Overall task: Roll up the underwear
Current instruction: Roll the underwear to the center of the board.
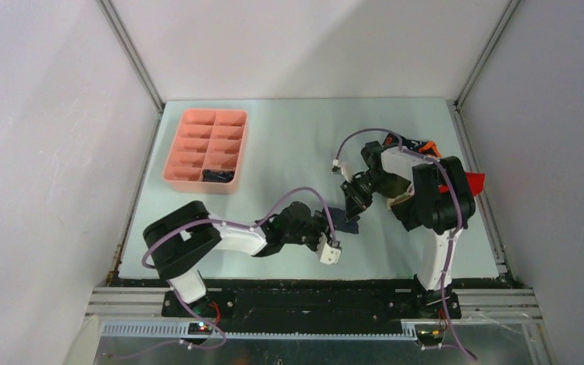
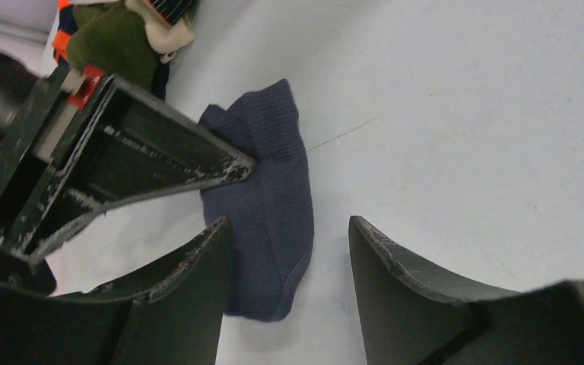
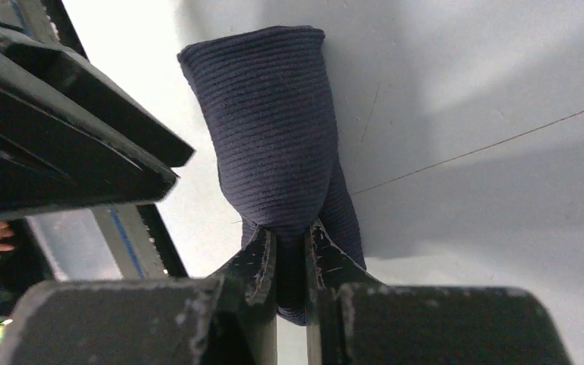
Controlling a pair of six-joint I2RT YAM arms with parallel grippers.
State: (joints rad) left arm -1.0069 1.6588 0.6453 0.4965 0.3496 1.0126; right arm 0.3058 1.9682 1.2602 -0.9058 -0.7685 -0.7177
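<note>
A navy underwear (image 1: 347, 219) lies folded into a narrow strip on the table between both arms. My right gripper (image 3: 290, 243) is shut on one end of it; the ribbed cloth (image 3: 274, 129) stretches away from the jaws. In the top view the right gripper (image 1: 352, 199) points down at the cloth. My left gripper (image 2: 289, 251) is open and low over the table, its fingers either side of the other end of the navy underwear (image 2: 270, 205). The right gripper's fingertip (image 2: 232, 169) shows pressing the cloth.
A pink compartmented tray (image 1: 185, 144) stands at the back left with a dark rolled piece (image 1: 219, 176) in a near compartment. More underwear lies behind the right arm: black-orange (image 1: 424, 146), red (image 1: 473, 181), olive (image 2: 114, 42).
</note>
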